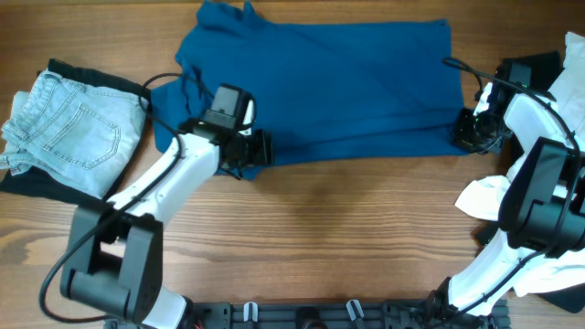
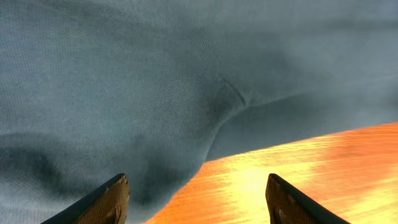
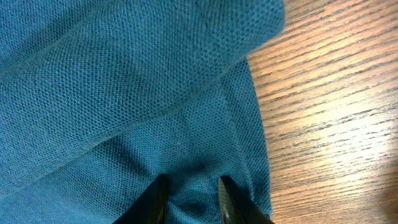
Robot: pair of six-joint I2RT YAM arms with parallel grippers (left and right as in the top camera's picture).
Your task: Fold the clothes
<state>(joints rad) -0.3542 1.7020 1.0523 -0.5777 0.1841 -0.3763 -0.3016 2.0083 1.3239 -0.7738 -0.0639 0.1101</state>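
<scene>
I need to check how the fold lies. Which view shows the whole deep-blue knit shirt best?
Overhead: the deep-blue knit shirt shows nearly whole. Left wrist shows only its near edge and a crease; right wrist only a part by the hem, under the right end effector.

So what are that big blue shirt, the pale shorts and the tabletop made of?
The blue shirt looks like a matte knit, likely cotton piqué: the right wrist view shows a fine honeycomb texture. The denim shorts are faded pale-blue denim, with a stitched pocket and seams. The table is wood or a wood-look laminate, with streaky grain and a slight sheen.
</scene>
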